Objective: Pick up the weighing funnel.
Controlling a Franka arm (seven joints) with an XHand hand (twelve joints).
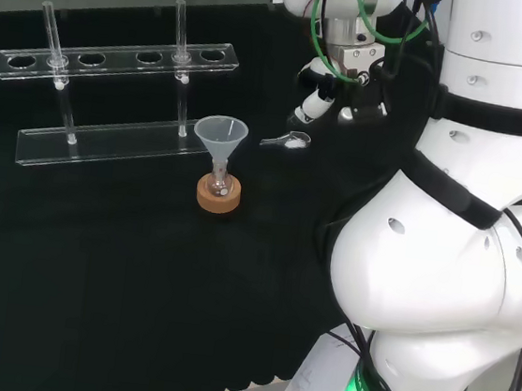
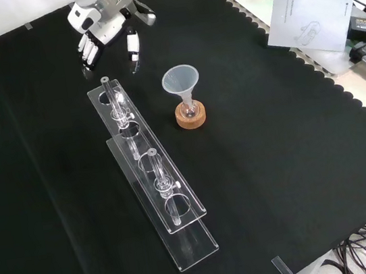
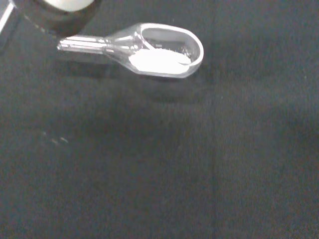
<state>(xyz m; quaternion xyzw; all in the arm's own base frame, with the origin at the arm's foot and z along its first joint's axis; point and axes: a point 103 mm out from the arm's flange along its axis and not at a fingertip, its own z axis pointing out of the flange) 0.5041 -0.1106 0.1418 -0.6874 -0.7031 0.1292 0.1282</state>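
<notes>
The weighing funnel (image 1: 286, 141) lies on the black cloth, a small clear scoop with a short stem. The wrist view shows it close up (image 3: 149, 50), with white powder in its bowl. My hand (image 1: 324, 99) hangs just above and to the right of it in the head view, fingers straight and apart, touching nothing. In the front view the hand (image 2: 97, 36) is at the top, fingers pointing down at the cloth. Left of the weighing funnel in the head view, the big funnel (image 1: 221, 134) stands in a small flask on a cork ring (image 1: 218, 197).
A clear two-tier test tube rack (image 1: 116, 61) with no tubes stands at the back left in the head view; in the front view the rack (image 2: 151, 175) runs down the middle. Paper and cables (image 2: 309, 17) lie beyond the cloth's scalloped edge at the top right.
</notes>
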